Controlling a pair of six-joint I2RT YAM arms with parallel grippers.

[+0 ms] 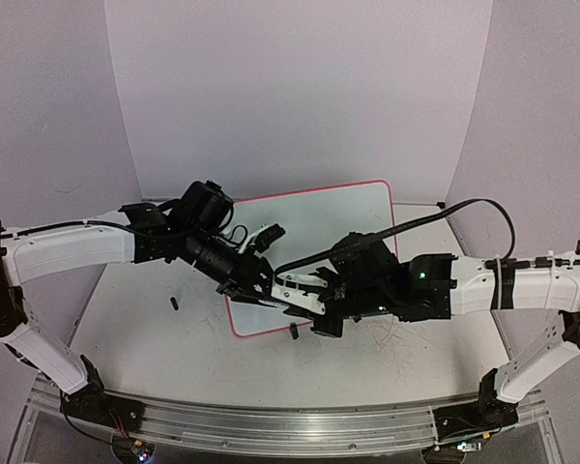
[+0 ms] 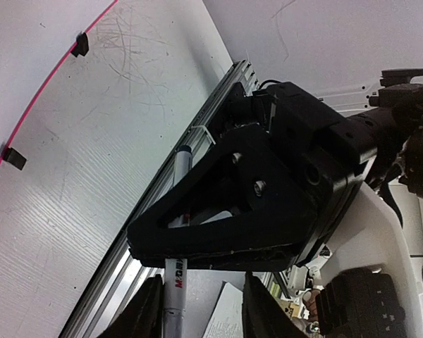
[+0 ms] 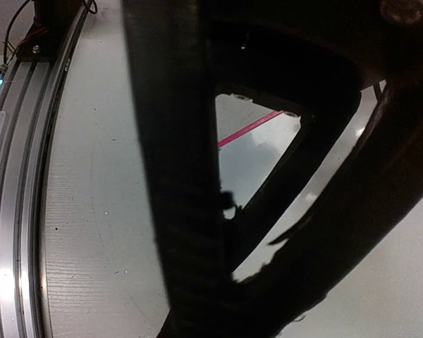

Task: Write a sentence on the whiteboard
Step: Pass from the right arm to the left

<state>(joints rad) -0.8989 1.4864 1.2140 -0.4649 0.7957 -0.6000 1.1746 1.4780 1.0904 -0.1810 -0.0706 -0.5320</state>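
The grey-white scuffed bench [image 1: 145,338] carries the whiteboard [image 1: 338,217], which lies flat at its middle, turned a little askew, its pink-red rim showing all round. Both arms reach in over the board's near left corner, where the left hand [image 1: 256,282] and the right hand [image 1: 304,295] meet almost tip to tip.

In the left wrist view the left hand's fingers [image 2: 149,310] stand spread. A white marker [image 2: 175,282] runs between them, close against one finger and clear of the other. The marker passes behind a black triangular finger [image 2: 225,204] of the right hand. Whether that hand pinches it I cannot tell, and the right wrist view is too blurred to help.

Two black clip feet [image 2: 80,45] sit on the board's rim. A small dark-blue piece [image 1: 174,304] lies on the bench left of the board.
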